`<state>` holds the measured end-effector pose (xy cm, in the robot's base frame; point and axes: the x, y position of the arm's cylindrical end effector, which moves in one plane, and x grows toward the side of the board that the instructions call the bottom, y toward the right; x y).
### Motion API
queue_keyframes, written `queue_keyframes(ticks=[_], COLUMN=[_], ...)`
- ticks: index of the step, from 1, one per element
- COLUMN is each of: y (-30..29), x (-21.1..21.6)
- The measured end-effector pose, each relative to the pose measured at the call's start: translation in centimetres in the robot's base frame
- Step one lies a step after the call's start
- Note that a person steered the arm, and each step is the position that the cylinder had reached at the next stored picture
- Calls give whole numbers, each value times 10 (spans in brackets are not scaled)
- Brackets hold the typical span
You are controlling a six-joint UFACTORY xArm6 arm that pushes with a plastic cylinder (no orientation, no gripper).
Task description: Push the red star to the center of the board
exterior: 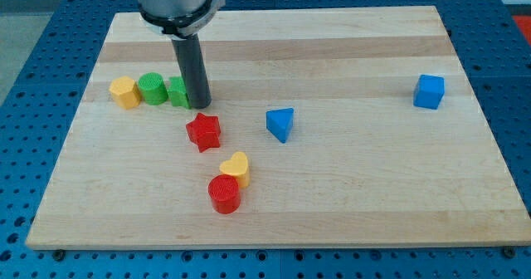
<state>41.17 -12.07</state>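
The red star (203, 132) lies on the wooden board (348, 179), left of the middle. My tip (200, 105) is just above the star in the view, a short gap away from its top point. The rod rises from there to the arm's mount at the view's top. The tip stands right beside a green block (177, 91), partly hiding it.
A yellow block (124, 91) and a green cylinder (152, 89) line up left of the green block. A blue triangular block (280, 124) lies right of the star. A yellow heart (236, 169) and red cylinder (224, 194) sit below it. A blue cube (429, 91) is at the right.
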Motion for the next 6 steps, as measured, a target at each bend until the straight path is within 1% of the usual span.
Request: queue_keyframes(ticks=[2,6], y=[-13,-33], x=[8,70])
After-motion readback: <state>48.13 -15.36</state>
